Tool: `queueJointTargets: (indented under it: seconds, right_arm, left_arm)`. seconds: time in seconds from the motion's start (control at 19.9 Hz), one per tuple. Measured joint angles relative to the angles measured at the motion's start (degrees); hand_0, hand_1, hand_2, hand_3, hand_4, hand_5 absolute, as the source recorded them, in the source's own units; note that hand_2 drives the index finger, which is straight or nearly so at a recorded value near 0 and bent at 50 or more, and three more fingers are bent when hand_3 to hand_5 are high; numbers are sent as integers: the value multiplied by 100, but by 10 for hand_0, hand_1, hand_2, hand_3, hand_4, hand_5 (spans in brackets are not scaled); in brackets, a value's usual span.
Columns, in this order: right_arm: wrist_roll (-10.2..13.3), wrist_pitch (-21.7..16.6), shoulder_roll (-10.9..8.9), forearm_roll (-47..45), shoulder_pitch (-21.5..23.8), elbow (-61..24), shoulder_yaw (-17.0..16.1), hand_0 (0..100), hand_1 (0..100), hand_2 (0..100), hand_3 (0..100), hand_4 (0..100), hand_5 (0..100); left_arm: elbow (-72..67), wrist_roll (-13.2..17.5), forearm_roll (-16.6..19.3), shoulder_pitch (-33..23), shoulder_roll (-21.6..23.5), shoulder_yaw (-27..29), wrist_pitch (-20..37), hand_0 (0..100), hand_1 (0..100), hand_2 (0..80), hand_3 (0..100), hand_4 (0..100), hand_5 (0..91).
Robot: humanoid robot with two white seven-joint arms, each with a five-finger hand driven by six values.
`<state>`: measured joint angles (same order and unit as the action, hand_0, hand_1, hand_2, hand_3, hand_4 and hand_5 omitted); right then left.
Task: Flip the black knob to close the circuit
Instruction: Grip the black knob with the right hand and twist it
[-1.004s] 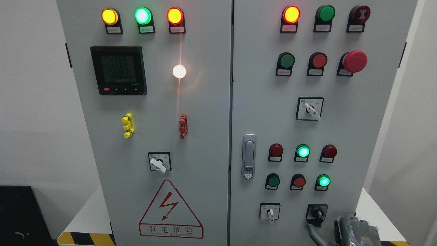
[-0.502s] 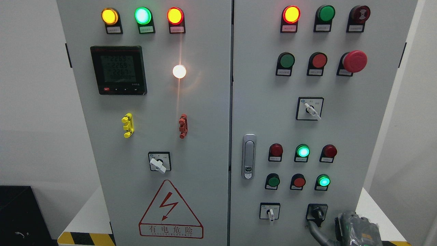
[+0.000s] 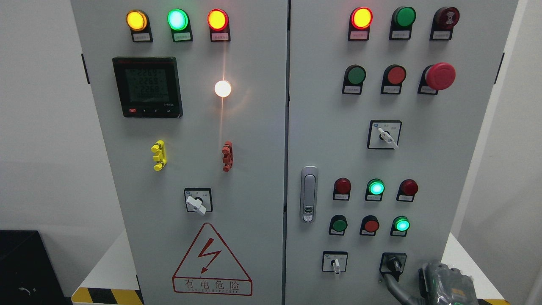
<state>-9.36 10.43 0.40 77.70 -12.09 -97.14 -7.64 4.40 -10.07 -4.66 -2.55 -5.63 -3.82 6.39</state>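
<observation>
Red mushroom button (image 3: pixel 440 76) top right; meter (image 3: pixel 147 87) lit.

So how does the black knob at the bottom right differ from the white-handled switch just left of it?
The black knob has a dark handle on a black plate; the white-handled switch has a pale handle on a white, black-framed plate. The right hand is close beside the knob, well clear of the switch. Both sit on the right door's bottom row.

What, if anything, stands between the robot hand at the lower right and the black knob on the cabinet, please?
Nothing visible does. The right robot hand sits at the bottom edge, just right of and below the black knob, with one grey finger reaching up to the knob's lower edge. Only bare cabinet door lies between them.
</observation>
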Motion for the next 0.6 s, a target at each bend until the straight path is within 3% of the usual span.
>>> queueJointTargets:
  seconds: [0.6]
  right_arm:
    - [12,-21,-26,-2,-16,81,-63,0,15,994,1000,1000,1000]
  left_arm:
    - [0,0,0,0,0,0,0,120,556,0,0,0,0]
